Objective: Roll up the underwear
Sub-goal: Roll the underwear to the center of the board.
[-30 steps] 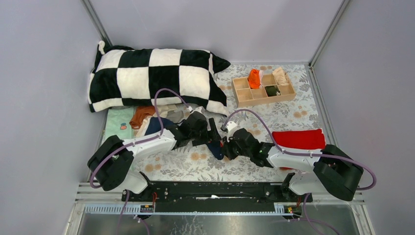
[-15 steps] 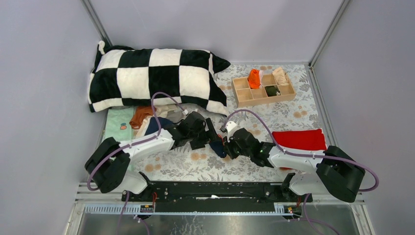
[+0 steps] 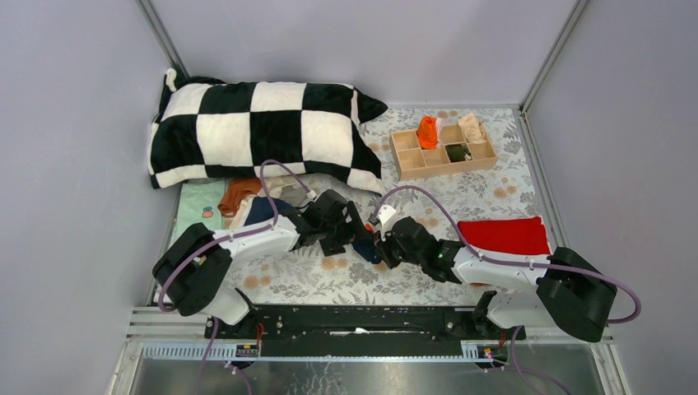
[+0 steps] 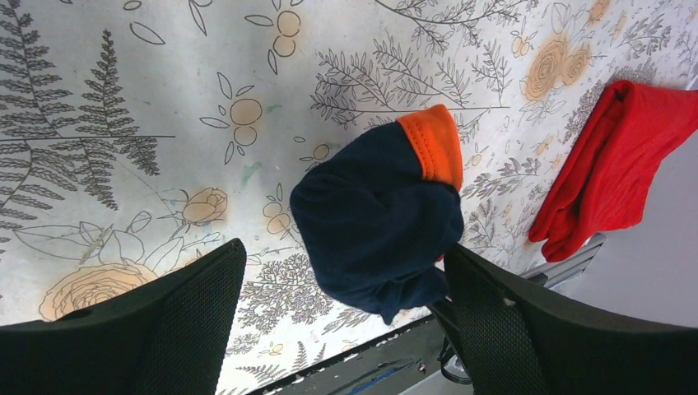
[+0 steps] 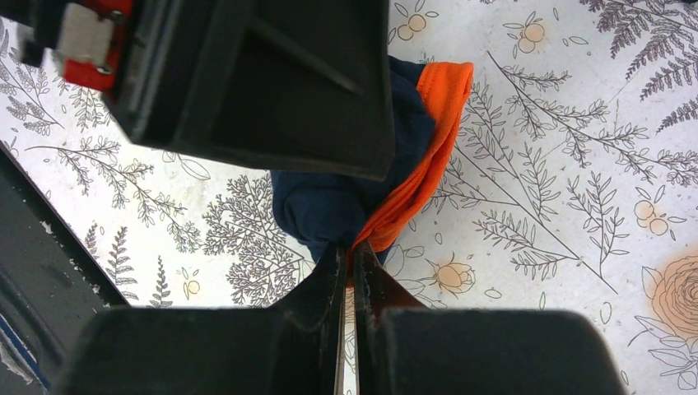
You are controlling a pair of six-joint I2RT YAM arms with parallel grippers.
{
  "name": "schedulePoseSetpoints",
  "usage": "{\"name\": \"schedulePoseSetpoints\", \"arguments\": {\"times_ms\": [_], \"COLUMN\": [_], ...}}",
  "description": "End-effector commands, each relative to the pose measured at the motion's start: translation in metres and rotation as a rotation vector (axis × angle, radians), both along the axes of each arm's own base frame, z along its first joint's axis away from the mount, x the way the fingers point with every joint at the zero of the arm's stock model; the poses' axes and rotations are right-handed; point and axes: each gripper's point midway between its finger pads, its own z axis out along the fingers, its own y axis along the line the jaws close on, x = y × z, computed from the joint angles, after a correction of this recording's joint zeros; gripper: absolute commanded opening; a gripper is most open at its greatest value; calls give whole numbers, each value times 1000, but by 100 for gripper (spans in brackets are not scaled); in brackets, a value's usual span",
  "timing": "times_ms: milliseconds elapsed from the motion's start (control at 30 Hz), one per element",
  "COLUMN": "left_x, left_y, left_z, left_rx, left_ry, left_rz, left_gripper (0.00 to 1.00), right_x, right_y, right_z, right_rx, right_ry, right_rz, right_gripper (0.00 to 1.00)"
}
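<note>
Navy briefs [image 5: 325,206] — tight between pincer [image 5: 346,257] tips

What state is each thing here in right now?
Left end effector: open, holding nothing.
Right end effector: shut on the navy briefs.
Navy briefs: bunched, pinched at one end.
Red cloth: folded, lying flat.
Box: partly filled.
Clothes pile: loose, unrolled.

A gripper can pass over the bare floral table [image 3: 473,196] between the wooden box [image 3: 449,170] and the red cloth [image 3: 502,234] on the right. The checked pillow [image 3: 263,132] blocks the back left, with a pile of underwear [image 3: 245,202] just in front. In the middle, the left gripper [image 3: 355,237] and right gripper [image 3: 380,247] crowd each other over the navy briefs [image 4: 374,222].
</note>
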Motion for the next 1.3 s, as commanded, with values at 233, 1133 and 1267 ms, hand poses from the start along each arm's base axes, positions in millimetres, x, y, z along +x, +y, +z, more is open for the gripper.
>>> {"name": "schedulePoseSetpoints", "arguments": {"times_ms": [233, 1133, 1267], "left_x": [10, 10, 9], "left_y": [-23, -27, -27], "left_z": [3, -8, -8], "left_rx": [-98, -105, -106], "left_ry": [16, 36, 32], "left_rz": [-4, -8, -8], "left_gripper": [94, 89, 79], "right_x": [-7, -11, -12], "right_y": [20, 27, 29], "right_z": [13, 23, 20], "right_rx": [31, -6, -37], "right_ry": [-38, -123, -133], "right_rz": [108, 210, 221], "right_gripper": [0, 0, 0]}}
